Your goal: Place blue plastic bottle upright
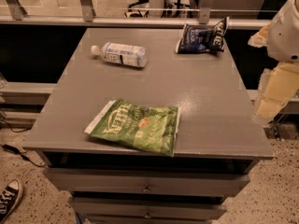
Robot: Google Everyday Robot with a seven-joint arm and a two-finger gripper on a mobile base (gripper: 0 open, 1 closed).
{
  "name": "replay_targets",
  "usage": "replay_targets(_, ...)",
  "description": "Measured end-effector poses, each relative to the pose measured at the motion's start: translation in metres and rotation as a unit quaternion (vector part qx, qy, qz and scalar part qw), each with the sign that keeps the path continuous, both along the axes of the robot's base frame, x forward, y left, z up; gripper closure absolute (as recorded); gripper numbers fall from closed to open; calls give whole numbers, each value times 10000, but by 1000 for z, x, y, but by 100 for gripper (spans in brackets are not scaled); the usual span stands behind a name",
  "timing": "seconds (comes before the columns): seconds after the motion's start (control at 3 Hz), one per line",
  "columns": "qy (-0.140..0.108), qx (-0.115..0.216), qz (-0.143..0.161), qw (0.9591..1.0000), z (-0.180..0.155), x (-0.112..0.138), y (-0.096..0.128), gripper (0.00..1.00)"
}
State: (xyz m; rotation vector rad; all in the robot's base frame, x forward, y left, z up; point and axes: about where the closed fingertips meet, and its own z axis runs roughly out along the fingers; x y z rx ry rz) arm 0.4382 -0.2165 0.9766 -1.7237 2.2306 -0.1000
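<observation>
Blue plastic bottle point(122, 54) lying flat, cap left; green Kettle bag point(135, 126) nearer; gripper point(274, 93) beside table point(210, 97), right (grip unclear).

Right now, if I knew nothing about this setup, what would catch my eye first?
Probably the green chip bag, lying flat near the front edge of the table. Behind it, a bottle lies on its side at the far left, and a blue bag sits at the far right. The robot's pale gripper hangs just off the table's right edge.
</observation>
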Motion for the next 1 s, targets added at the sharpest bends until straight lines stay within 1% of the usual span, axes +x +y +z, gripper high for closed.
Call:
replay_targets(0.33, -25, 26, 30, 10000, 0, 1, 4, 0)
replay_targets(0.67, -63, 163, 188, 9997, -7, 15, 33, 0)
replay_targets(1.0, -78, 289, 312, 9991, -14, 44, 75, 0)
